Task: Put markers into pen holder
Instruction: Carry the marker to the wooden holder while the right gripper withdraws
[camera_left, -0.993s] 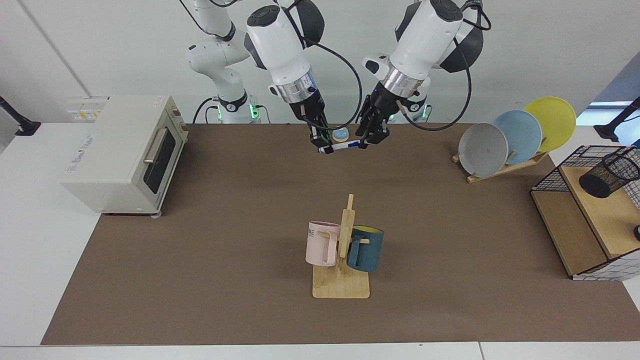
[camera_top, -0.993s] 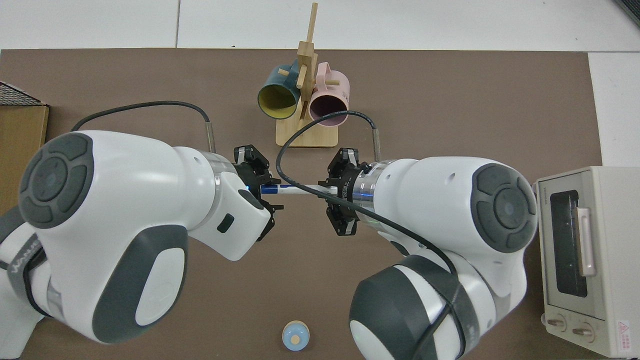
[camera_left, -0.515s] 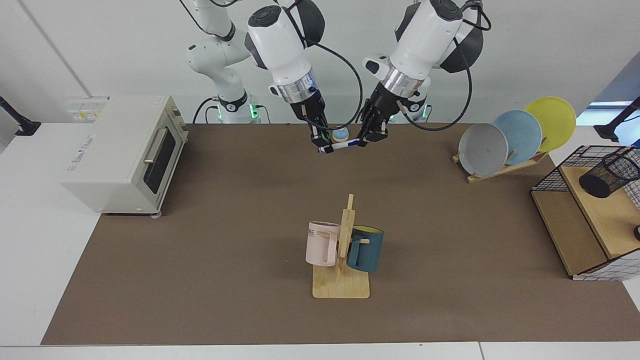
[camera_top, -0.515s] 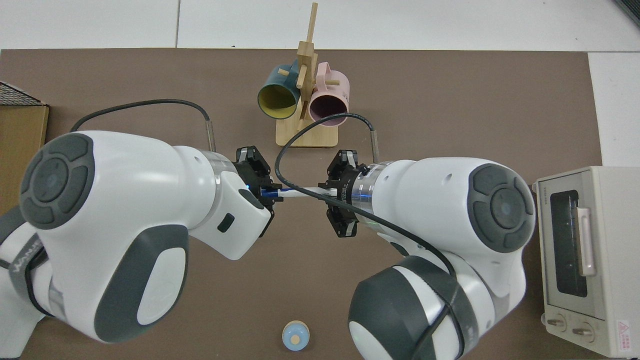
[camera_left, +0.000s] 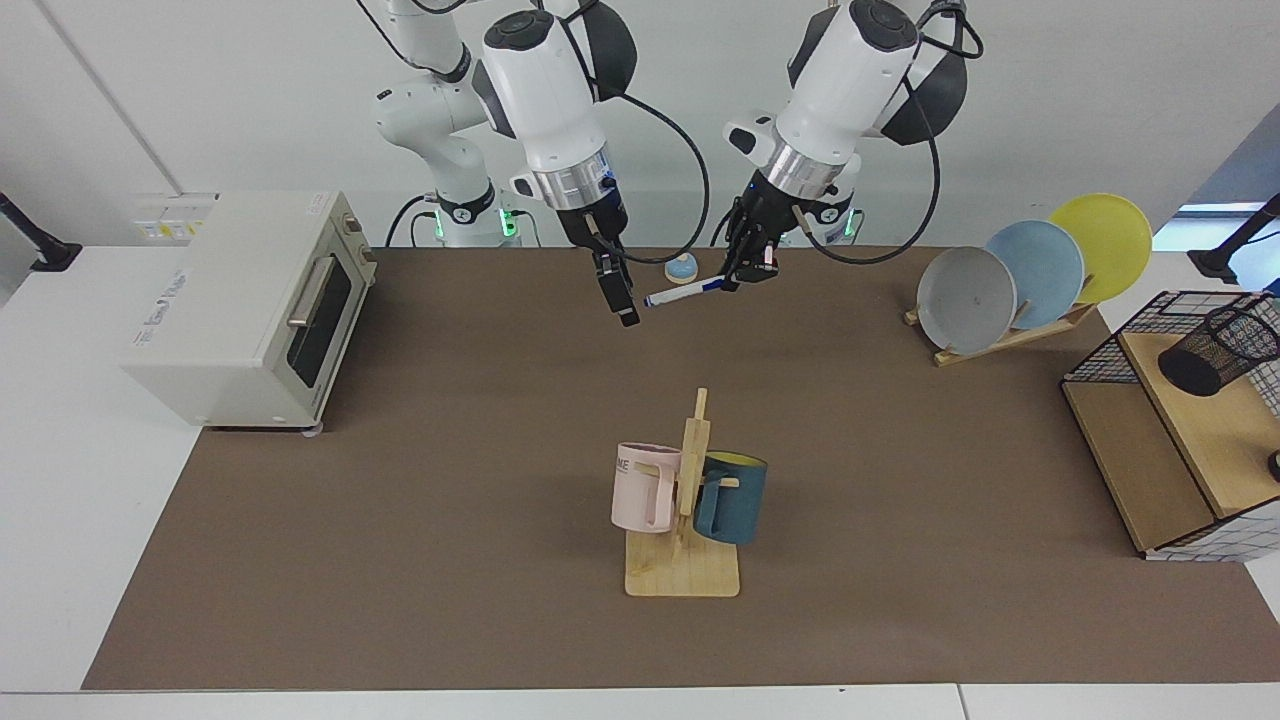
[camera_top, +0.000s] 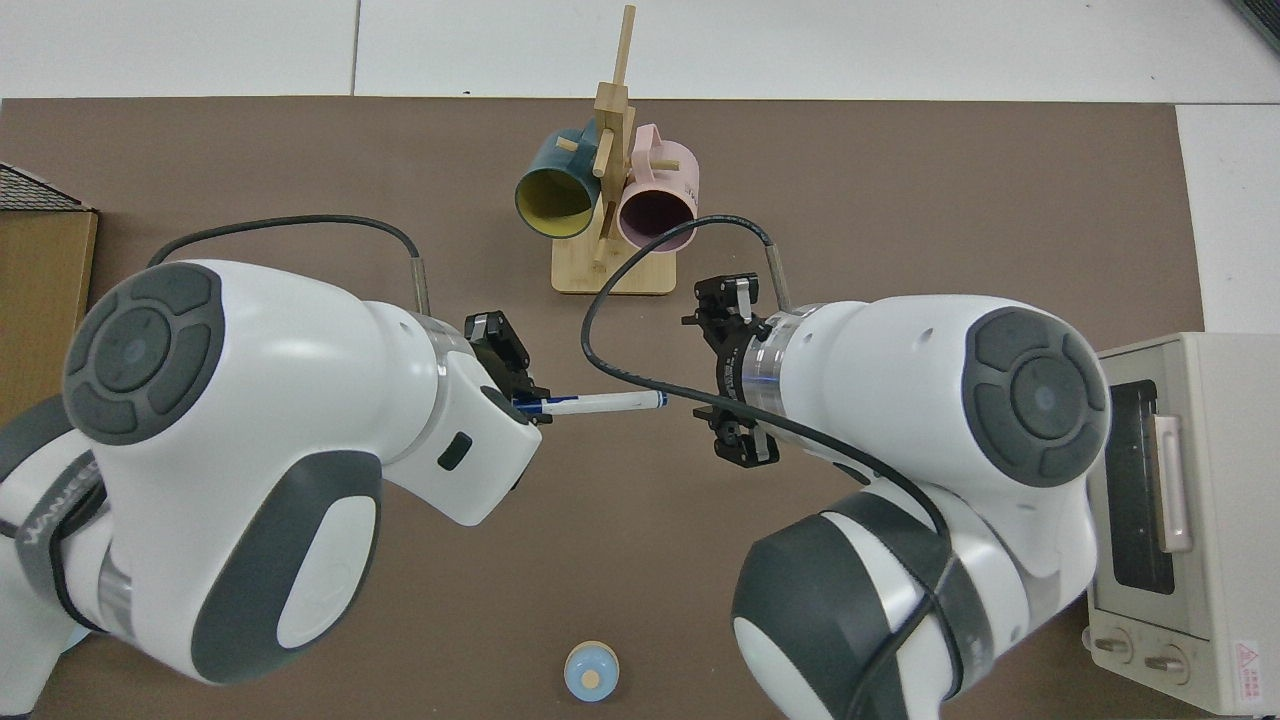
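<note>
left claw (camera_left: 752, 272) is gripping the marker (camera_left: 684, 292) by one end, clear above the bench (camera_left: 420, 520); right claw (camera_left: 618, 295) is hanging open beside it. carrying level to the pen holder (camera_left: 1218, 350) (on the shelf) seems advisable.

White, blue-capped marker (camera_left: 684, 292); black mesh pen holder (camera_left: 1218, 350).

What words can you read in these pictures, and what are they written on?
"ME": end of a word on the pink mug; the rest is hidden.
Black lettering on the toaster oven's top: too blurred to read.
Red warning triangle sticker on the toaster oven's top, top view: its text is too small.
Grey lettering on an arm's band: cut off, unreadable.
Marker label: too small.
</note>
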